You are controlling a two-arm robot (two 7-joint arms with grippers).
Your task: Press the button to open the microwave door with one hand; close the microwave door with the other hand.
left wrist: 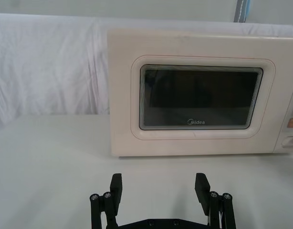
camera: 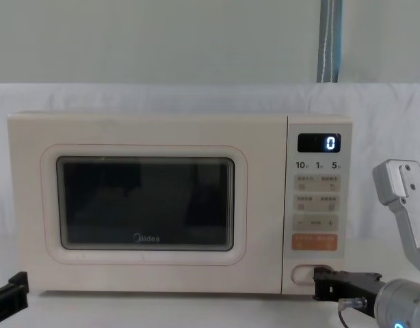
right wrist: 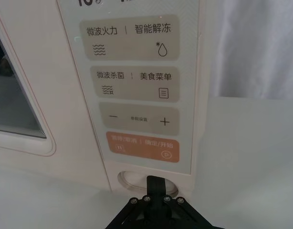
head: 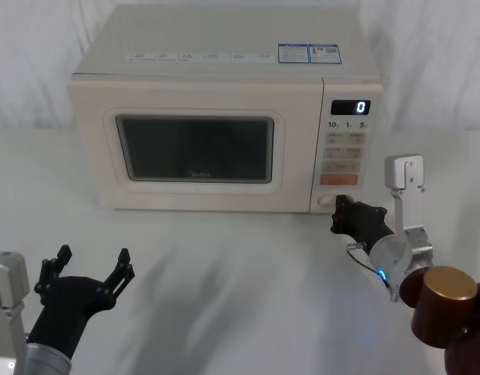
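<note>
The cream microwave stands at the back of the table with the microwave door point(head: 195, 195) closed flush, its dark window and "Midea" logo facing me. The button point(right wrist: 132, 179) is the wide cream pill at the bottom of the control panel, below the orange key point(right wrist: 142, 147). My right gripper point(right wrist: 156, 180) is shut, and its joined tip rests against the right half of the button point(camera: 302, 273). My left gripper point(head: 94, 254) hovers open low at the front left, well short of the door point(left wrist: 201, 136), with nothing between its fingers point(left wrist: 116, 183).
A white cloth hangs as a backdrop behind the microwave. The display point(head: 350, 107) reads 0. Bare tabletop lies between the left gripper and the microwave front.
</note>
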